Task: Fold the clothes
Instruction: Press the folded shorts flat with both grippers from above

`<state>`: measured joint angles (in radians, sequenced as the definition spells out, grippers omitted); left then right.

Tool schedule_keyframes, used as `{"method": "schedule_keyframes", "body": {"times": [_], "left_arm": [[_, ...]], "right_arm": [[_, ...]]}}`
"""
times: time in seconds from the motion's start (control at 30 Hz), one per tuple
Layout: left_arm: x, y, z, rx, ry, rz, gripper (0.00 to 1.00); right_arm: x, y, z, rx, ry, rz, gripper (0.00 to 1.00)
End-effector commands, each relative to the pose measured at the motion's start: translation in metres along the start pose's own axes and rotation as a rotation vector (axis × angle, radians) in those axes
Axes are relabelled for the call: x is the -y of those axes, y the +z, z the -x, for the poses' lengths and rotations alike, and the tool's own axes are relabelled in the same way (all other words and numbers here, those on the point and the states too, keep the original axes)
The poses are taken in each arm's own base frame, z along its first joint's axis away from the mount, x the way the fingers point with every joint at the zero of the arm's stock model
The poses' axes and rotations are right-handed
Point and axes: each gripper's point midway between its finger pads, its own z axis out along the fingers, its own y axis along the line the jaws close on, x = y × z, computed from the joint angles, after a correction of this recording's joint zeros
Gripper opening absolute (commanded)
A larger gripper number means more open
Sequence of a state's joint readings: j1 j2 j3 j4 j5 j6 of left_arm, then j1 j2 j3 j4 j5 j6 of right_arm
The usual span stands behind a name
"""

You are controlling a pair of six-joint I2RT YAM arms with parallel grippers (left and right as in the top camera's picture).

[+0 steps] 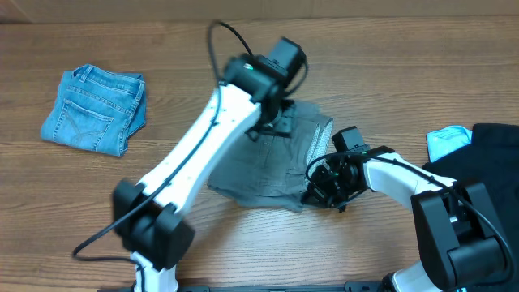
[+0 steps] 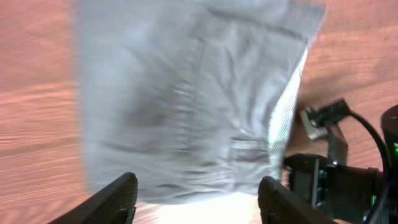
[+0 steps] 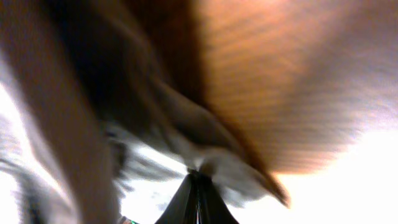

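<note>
The shorts (image 1: 280, 166) lie near the middle of the tabletop (image 1: 365, 73), partly hidden in the overhead view by the left arm (image 1: 203, 146). Their long axis runs roughly left to right with a slight tilt. The ribbed waistband (image 2: 285, 121) is on the side toward the right arm (image 1: 389, 174), and the legs point toward the left. A slit pocket (image 2: 245, 146) sits just inside the waistband.

The left jaws hang above the shorts, spread wide and holding nothing. Both fingers (image 2: 115, 199) are clear of the cloth, and the grey fabric fills the gap between them in the wrist view.

The right jaws are at the near right corner of the shorts, closed together. The blurred wrist view shows grey cloth bunched at their tips, so we take them to be pinching that corner.

Bare wood lies open in front of the shorts between the two arm bases, and also behind them toward the far edge. To the left, folded jeans (image 1: 96, 109) sit well apart from the shorts, with clear tabletop between. To the right, a black garment (image 1: 491, 150) and a light blue one (image 1: 448, 139) crowd the right edge, beyond the right arm.
</note>
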<state>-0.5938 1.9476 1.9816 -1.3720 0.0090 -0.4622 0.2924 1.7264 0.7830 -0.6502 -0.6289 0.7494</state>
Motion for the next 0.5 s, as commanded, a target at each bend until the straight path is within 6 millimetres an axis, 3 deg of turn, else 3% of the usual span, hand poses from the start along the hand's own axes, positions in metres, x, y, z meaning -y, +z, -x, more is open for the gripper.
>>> {"method": "schedule_keyframes", "body": {"times": [0.0,0.13,0.23,0.37,0.47], "left_arm": [[-0.038,-0.037,0.008,0.08,0.03,0.101,0.52],[-0.058,-0.027,-0.004,0.007,0.006,0.139,0.5],[-0.066,-0.006,-0.012,-0.041,0.002,0.15,0.49],[-0.06,0.034,-0.028,-0.112,0.032,0.092,0.45],[-0.054,0.074,-0.049,-0.172,0.054,0.026,0.42]], "right_arm": [[-0.002,-0.036,0.008,0.085,-0.117,-0.019,0.05],[-0.025,-0.092,0.01,0.219,-0.242,0.008,0.15],[-0.054,-0.122,0.015,0.338,-0.355,0.09,0.26],[-0.07,-0.125,0.025,0.39,-0.408,0.125,0.31],[-0.071,-0.107,0.042,0.388,-0.397,0.104,0.35]]}}
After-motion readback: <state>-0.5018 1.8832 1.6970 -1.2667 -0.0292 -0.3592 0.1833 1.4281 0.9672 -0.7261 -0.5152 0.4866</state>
